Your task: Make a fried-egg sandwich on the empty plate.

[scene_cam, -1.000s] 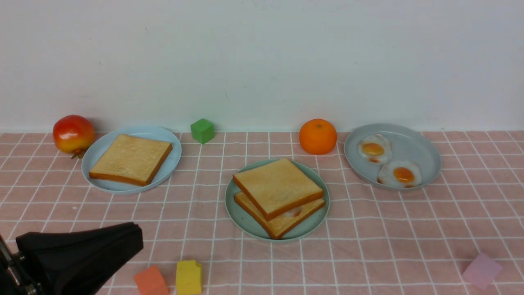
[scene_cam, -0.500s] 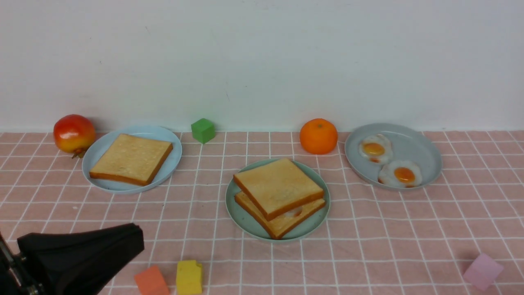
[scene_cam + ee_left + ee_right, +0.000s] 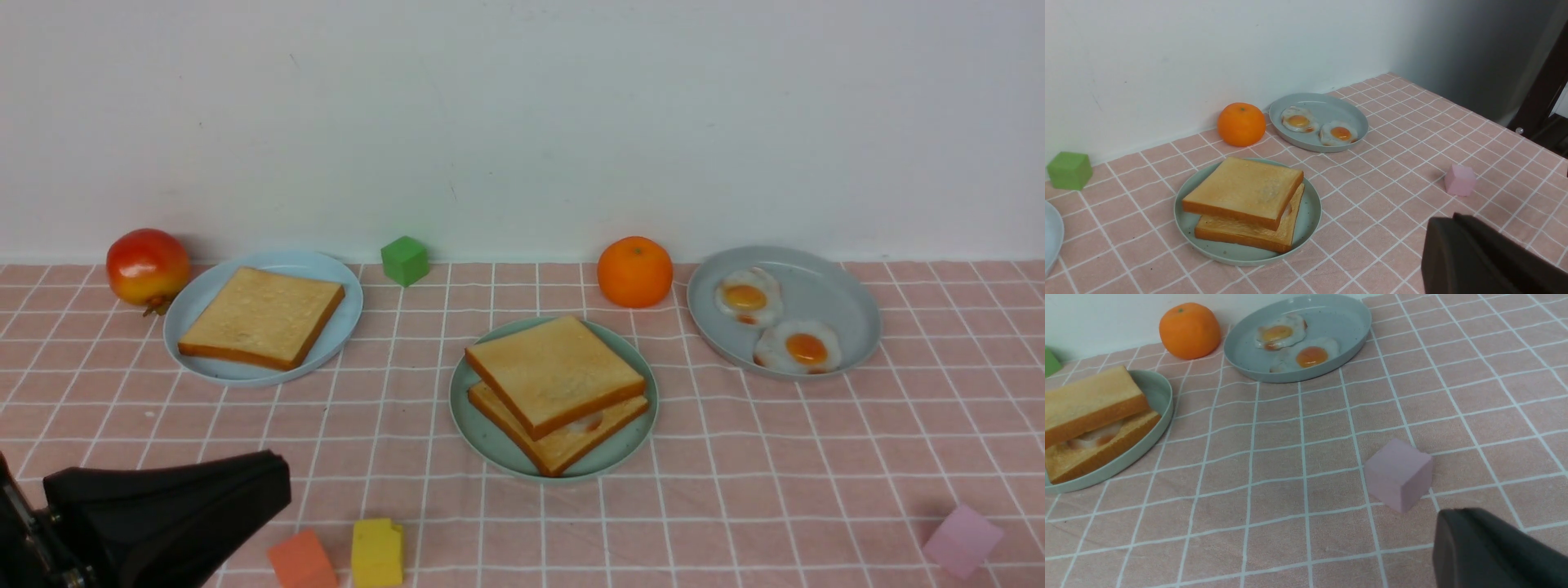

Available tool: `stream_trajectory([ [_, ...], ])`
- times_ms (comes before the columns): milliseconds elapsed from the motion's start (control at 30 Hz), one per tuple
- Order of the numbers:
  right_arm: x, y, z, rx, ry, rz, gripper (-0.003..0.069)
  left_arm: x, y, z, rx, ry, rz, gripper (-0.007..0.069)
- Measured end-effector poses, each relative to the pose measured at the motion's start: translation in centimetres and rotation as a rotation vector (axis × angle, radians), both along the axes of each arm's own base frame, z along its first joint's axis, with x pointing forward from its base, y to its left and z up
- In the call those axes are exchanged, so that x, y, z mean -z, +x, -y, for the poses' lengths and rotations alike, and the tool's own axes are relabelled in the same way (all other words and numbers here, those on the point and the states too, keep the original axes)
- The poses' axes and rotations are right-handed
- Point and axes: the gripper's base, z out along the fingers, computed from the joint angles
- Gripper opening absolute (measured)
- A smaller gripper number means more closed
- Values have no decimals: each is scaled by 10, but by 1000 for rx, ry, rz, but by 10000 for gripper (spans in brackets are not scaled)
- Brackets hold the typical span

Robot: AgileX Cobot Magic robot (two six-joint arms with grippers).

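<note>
We see the sandwich [image 3: 557, 389] on the green plate [image 3: 490, 437] near the middle of the table: two toast slices stacked a little askew, with a sliver of egg [image 3: 586, 423] showing between them at the near right side. In the right wrist view the egg white and a bit of yolk peek out under the top slice.

Our left gripper [image 3: 163, 510] is at the near left corner, a dark shape held well above the cloth and pointing toward the table's middle, well apart from the sandwich. Its fingers appear pressed together with nothing between them. Just beside its tip, by the near edge, lie an orange block [image 3: 302, 559] and a yellow block [image 3: 376, 552].

Our right gripper [image 3: 1490, 553] shows only in its own wrist view — a dark corner of it, near the pink block [image 3: 1399, 474] at the near right; we cannot tell how its fingers stand.

Toward the far edge, left to right: a red fruit [image 3: 147, 266], a blue plate [image 3: 343, 314] with one toast slice [image 3: 261, 317], a green block [image 3: 404, 260], an orange [image 3: 634, 272], and a grey plate [image 3: 849, 310] with two eggs [image 3: 744, 296] — all untouched.
</note>
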Motion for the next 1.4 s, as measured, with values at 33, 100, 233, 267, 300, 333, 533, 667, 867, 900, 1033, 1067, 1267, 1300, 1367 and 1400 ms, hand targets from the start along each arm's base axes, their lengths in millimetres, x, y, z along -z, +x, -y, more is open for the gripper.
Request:
stream_trajectory([
  [33, 0, 0, 0, 0, 0, 0, 36, 0, 0, 0, 0, 0, 0, 1],
  [100, 0, 0, 0, 0, 0, 0, 39, 0, 0, 0, 0, 0, 0, 3],
  [233, 0, 0, 0, 0, 0, 0, 46, 0, 0, 0, 0, 0, 0, 4],
  [267, 0, 0, 0, 0, 0, 0, 47, 0, 0, 0, 0, 1, 1, 4],
  [300, 0, 0, 0, 0, 0, 0, 49, 0, 0, 0, 0, 1, 1, 4],
  [333, 0, 0, 0, 0, 0, 0, 49, 0, 0, 0, 0, 1, 1, 4],
  [533, 0, 0, 0, 0, 0, 0, 56, 0, 0, 0, 0, 1, 1, 4],
  [667, 0, 0, 0, 0, 0, 0, 59, 0, 0, 0, 0, 0, 3, 4],
  [867, 0, 0, 0, 0, 0, 0, 67, 8, -2, -25, -175, -52, 34, -13],
  [900, 0, 0, 0, 0, 0, 0, 69, 18, -5, -35, -261, -80, 25, -13],
  [1033, 0, 0, 0, 0, -2, 0, 74, 60, -20, -60, -493, -146, 7, -13],
  [1067, 0, 0, 0, 0, -3, 0, 74, 76, -23, -64, -554, -140, -11, -13],
  [1267, 0, 0, 0, 0, -3, 1, 78, 130, -29, -72, -689, -60, -179, -13],
  [1300, 0, 0, 0, 0, -3, 1, 80, 135, -30, -72, -697, -47, -216, -13],
  [1367, 0, 0, 0, 0, -3, 1, 83, 137, -30, -72, -697, -46, -230, -13],
  [1400, 0, 0, 0, 0, -3, 1, 83, 137, -30, -72, -697, -48, -232, -13],
])
